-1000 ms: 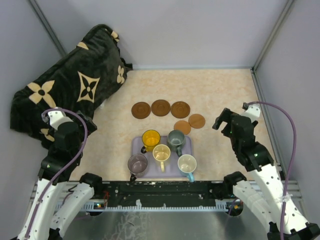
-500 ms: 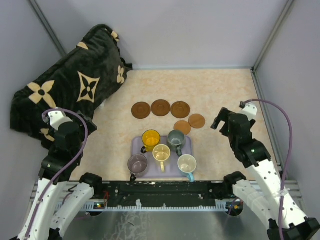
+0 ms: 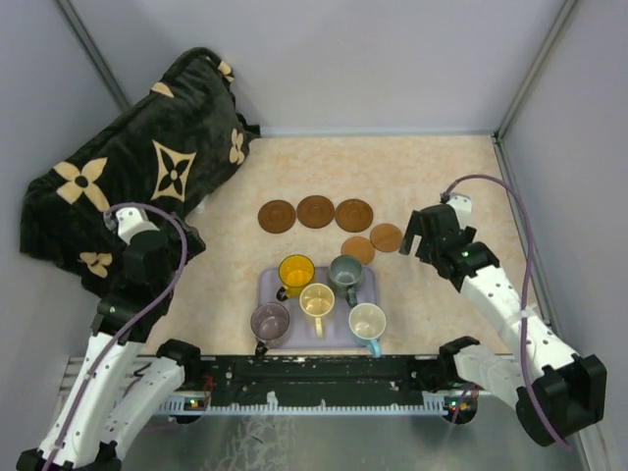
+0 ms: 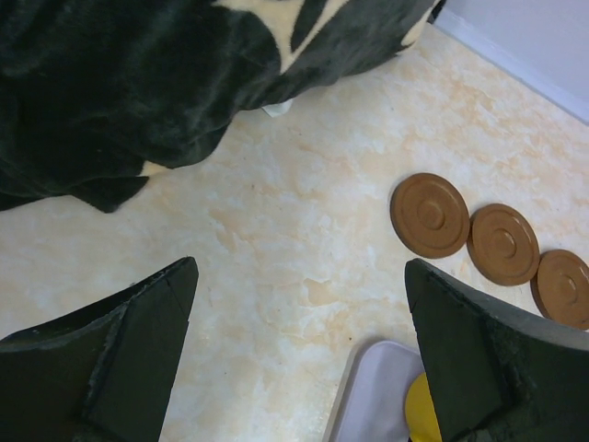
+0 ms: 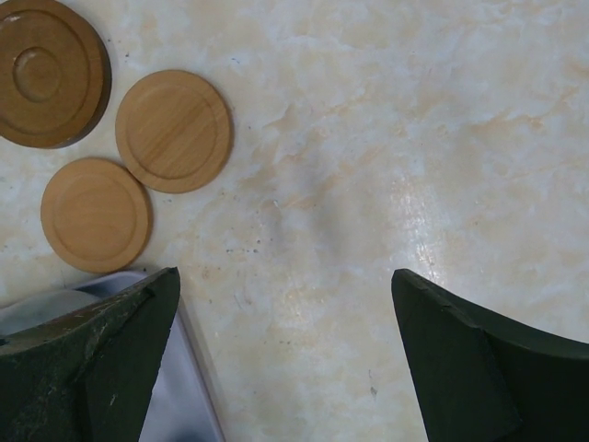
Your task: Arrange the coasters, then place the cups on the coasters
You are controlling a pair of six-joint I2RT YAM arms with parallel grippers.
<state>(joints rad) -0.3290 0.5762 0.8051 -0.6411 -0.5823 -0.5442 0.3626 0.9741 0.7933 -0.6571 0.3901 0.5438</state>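
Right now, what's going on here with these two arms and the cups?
Nothing is held yet. Both claws are open. The right claw hovers beside the two nearer coasters, and the left claw hangs over the table. Three more coasters lie in a row further back. All five cups sit on the tray, none on a coaster.

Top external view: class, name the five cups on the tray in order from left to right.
mauve-grey cup → yellow cup → cream cup → dark grey-green cup → white cup with blue handle
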